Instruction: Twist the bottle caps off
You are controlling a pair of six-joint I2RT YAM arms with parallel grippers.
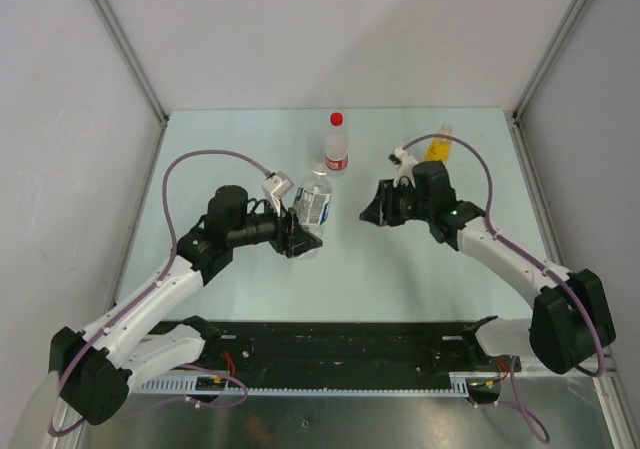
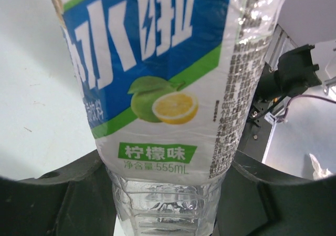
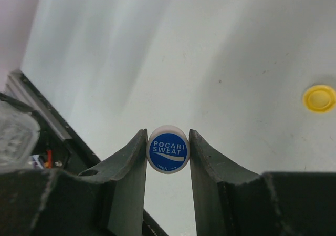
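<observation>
Caps here are tiny, rigid and nearly weightless. The small round white plastic cap with a blue printed top (image 3: 168, 149) sits pinched by its sides between the jaws of the right gripper (image 1: 370, 215), which is held above the pale green bench (image 1: 400, 279). It is clear of any bottle, so I judge that one already off. A cap this smooth and narrow gives the jaws little to bear on. The ribbed side wall is the place to hold it, squarely across its width, or it may pop out.

The clear plastic bottle with the blue-white label (image 2: 157, 89) is clamped low on its body by the left gripper (image 1: 300, 237), the jaws pressing on the ridged part just under the label. It looks thin-walled and soft. A hard squeeze would likely dent it and push liquid up the neck, while a loose hold would let it spin during twisting.

A flat round yellow cap (image 3: 319, 98) lies loose on the bench. The bottle of yellow-orange liquid (image 1: 438, 149) stands at the back right.

The clear bottle with the red-white label (image 1: 337, 157) stands at the back centre with its red cap (image 1: 337, 119) on. By my reading it needs the same low body hold and a side pinch on the cap.
</observation>
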